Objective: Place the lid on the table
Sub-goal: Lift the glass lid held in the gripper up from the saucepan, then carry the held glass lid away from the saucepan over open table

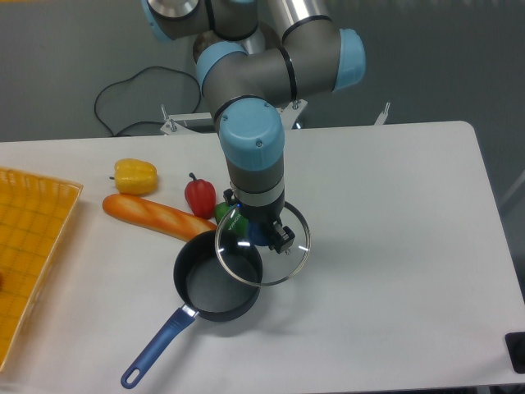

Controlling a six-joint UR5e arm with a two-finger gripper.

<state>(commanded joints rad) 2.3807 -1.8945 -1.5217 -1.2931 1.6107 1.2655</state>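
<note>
Lid (264, 246) hangs from the gripper (261, 235), whose fingers are clamped on its dark blue centre knob. The glass disc is off the pan (217, 276) but not clear of it: its lower left edge overlaps the pan's rim, which sits below and to the left of the claw. Bare white table (385, 246) lies to the claw's right. The lift looks done; what remains, by my reading, is carrying the lid sideways past the pan, lowering it onto the table and letting go of the knob.
</note>
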